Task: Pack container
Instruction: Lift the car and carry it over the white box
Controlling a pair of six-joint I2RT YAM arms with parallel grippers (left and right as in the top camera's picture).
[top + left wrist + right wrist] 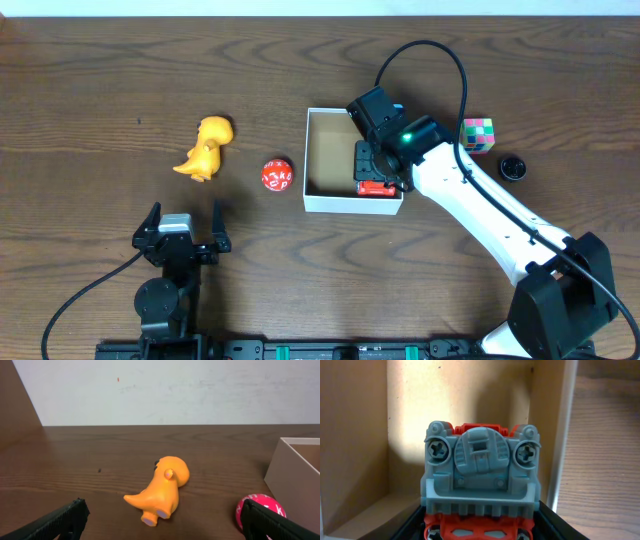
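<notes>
step in hand: setting red-and-grey toy [480, 475] into container [308, 160], which sits just toward 3 o'clock of table centre.
right gripper [372, 170]: jaws about half apart, closed on the toy's sides, over the box's 4 o'clock side.
to do well: lower until the toy rests on the cardboard floor, stay off the 3 o'clock wall, open fully, lift straight up. cannot tell whether the toy touches the floor yet.
left gripper [185, 215]: spread wide, holding nothing, at 7 o'clock.
yellow dinosaur [206, 147] and red ball [277, 175] lie outside, toward 9 o'clock.
</notes>
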